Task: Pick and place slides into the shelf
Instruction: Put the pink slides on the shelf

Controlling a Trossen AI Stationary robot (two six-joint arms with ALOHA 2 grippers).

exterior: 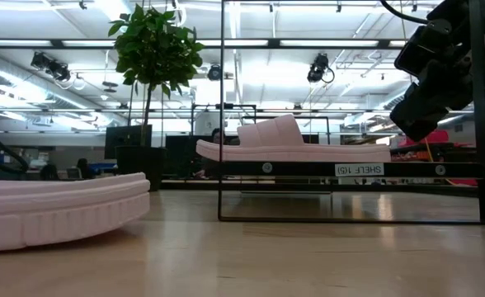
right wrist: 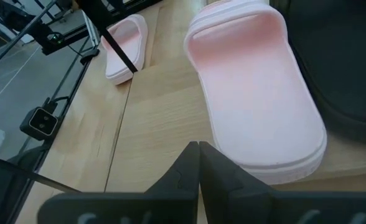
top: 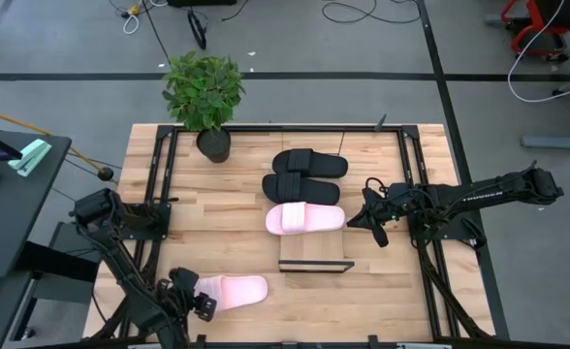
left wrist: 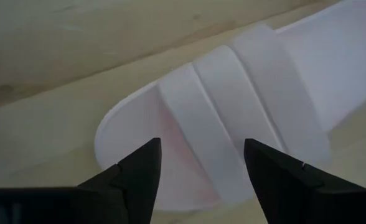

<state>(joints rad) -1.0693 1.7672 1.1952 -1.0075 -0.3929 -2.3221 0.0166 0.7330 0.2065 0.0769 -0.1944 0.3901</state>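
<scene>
Two black slides and one pink slide lie side by side on the shelf, whose near end is bare. The other pink slide lies sole down on the table near its front left corner. My left gripper hangs open over this slide's strap end, pointing steeply down, one finger to each side. My right gripper is shut and hovers just right of the shelved pink slide, above the board and clear of it.
A potted plant stands at the table's far left. Black frame rails run along both sides of the table. A dark desk stands off the left edge. Open wood lies between the shelf and the loose slide.
</scene>
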